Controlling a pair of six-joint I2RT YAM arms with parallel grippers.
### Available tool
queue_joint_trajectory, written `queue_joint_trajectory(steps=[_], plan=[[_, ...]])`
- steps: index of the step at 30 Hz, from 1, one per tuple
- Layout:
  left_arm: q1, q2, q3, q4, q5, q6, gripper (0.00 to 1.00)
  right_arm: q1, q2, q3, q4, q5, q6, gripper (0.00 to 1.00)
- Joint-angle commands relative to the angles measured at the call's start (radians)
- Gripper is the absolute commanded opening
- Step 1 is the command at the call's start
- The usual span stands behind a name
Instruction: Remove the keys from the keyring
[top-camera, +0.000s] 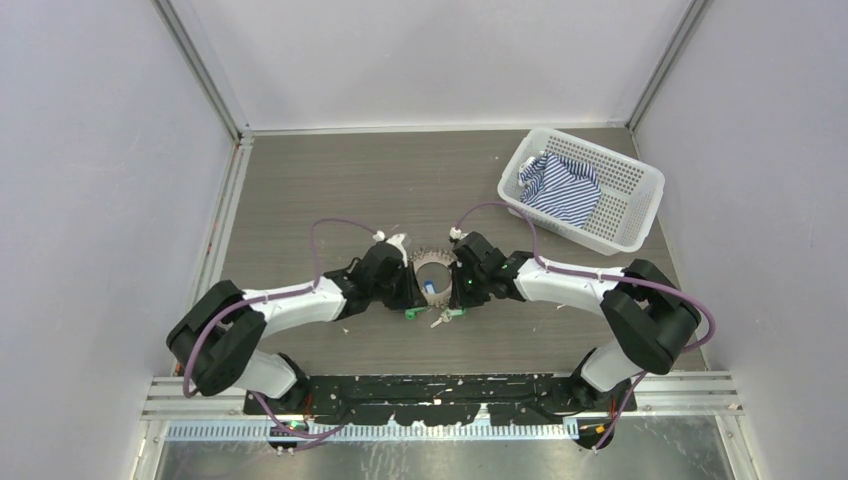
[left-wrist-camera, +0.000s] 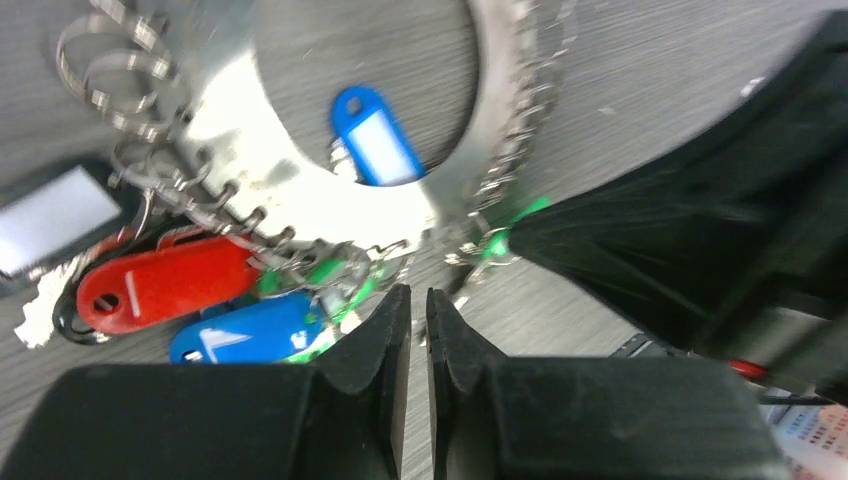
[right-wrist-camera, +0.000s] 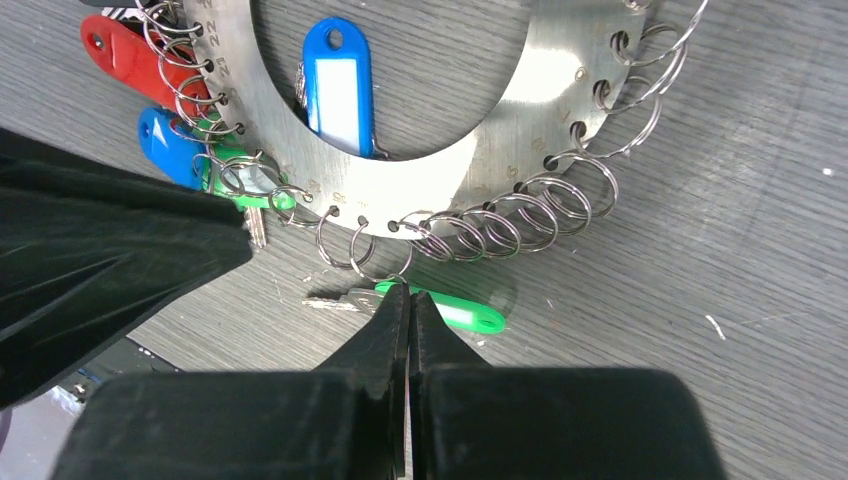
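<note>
The keyring (right-wrist-camera: 430, 185) is a flat plate of bright metal lying on the worktop (top-camera: 330, 190) between the two arms, directly in front of both tools. Its edge is drilled with holes, and a small wire split ring (right-wrist-camera: 560, 190) hangs from each one. It looks stiff, fairly heavy for its size and slick, so pads are likely to slide on its face. An edge pinch should hold it better.

The keys (left-wrist-camera: 160, 285) bunch along the ring's near-left side with red, blue and green plastic tags, and another blue tag (right-wrist-camera: 335, 85) lies in the open centre. They look light and loose, free to swing and tangle. The plastic tags seem the easiest hold, since the thin springy wire loops offer little to grip.

The left tool (left-wrist-camera: 412, 300) is closed to a thin slit just short of the green tags, with nothing visible between its fingers. The right tool (right-wrist-camera: 408, 295) is pressed together, its tip over the joint of a green-tagged key (right-wrist-camera: 460, 312) lying just off the ring. Whether it pinches anything there cannot be told.

The worktop is grey wood-grain, flat and matt. Pale walls (top-camera: 100, 150) close in three sides. A white perforated basket (top-camera: 650, 185) holding a striped cloth (top-camera: 560, 185) sits well apart at the far right.
</note>
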Motion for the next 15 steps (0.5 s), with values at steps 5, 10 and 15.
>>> queue_joint_trajectory(steps=[5,10,15], plan=[[0.005,0.032,0.209,0.010,0.068,0.199,0.11,-0.006,-0.080,-0.015,0.062,0.048,-0.045,0.01],[0.012,0.134,0.219,0.104,0.147,0.242,0.10,-0.013,-0.120,-0.006,0.068,0.061,-0.081,0.01],[0.013,0.170,0.169,0.207,0.222,0.285,0.12,-0.018,-0.127,-0.014,0.076,0.034,-0.116,0.01]])
